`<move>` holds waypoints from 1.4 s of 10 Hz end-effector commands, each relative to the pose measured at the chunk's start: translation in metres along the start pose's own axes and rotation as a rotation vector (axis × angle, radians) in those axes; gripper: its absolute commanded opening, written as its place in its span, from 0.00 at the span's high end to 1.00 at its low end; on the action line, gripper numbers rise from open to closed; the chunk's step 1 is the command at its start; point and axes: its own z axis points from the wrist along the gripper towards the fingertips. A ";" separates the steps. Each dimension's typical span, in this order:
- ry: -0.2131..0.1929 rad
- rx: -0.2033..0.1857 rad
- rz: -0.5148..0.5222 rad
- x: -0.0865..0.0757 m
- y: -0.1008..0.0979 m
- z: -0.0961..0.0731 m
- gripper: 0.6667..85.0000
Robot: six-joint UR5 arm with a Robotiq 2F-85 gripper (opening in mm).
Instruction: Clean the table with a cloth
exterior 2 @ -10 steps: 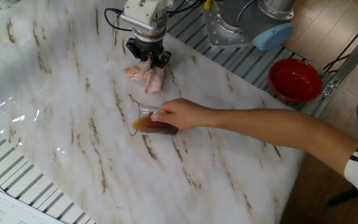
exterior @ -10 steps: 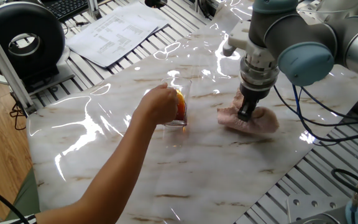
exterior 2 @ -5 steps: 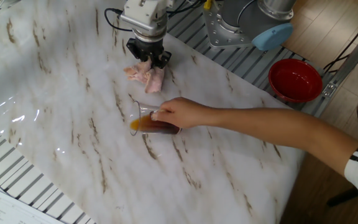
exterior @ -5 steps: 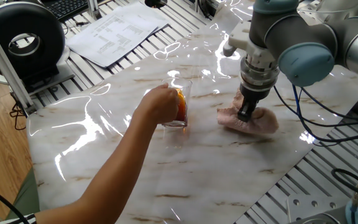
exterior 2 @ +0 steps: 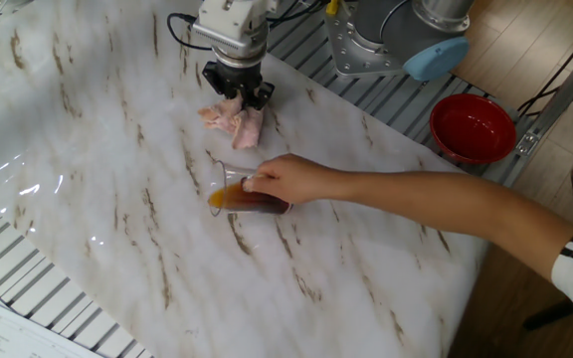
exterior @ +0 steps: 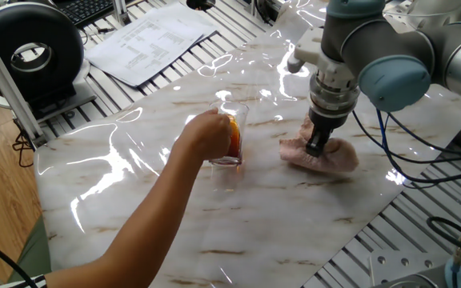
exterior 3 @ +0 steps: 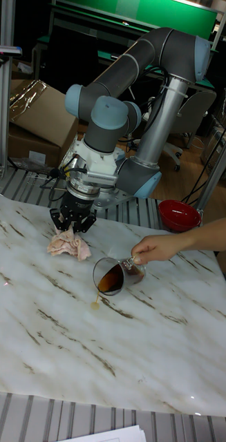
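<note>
The pale-pink cloth (exterior: 330, 155) (exterior 2: 233, 119) (exterior 3: 68, 244) lies bunched on the white marble-patterned table (exterior: 254, 216) (exterior 2: 97, 149) (exterior 3: 71, 338), near its edge by the robot base. My gripper (exterior: 317, 148) (exterior 2: 237, 99) (exterior 3: 72, 226) points straight down into the cloth's top, fingers closed on its folds. A person's hand (exterior: 206, 134) (exterior 2: 286, 181) (exterior 3: 154, 247) tips a glass beaker (exterior: 232, 136) (exterior 2: 235, 197) (exterior 3: 117, 276) of brown liquid on its side beside the cloth. A small brown drip (exterior 3: 97, 302) sits on the table under its lip.
A red bowl (exterior 2: 473, 127) (exterior 3: 178, 215) stands off the table beside the robot base. Printed paper sheets (exterior: 150, 40) and a black round device (exterior: 30, 52) lie on the ribbed metal frame. Cables (exterior: 422, 160) hang by the arm. The person's forearm crosses the table.
The hand has tipped the beaker slightly further, and the brown liquid has crept toward its lip. Gripper and cloth have not moved.
</note>
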 end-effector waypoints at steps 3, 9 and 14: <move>-0.012 -0.010 0.006 -0.003 0.001 0.000 0.99; -0.028 0.046 -0.063 -0.019 -0.012 0.003 0.99; 0.001 -0.051 0.007 -0.011 0.012 0.003 0.99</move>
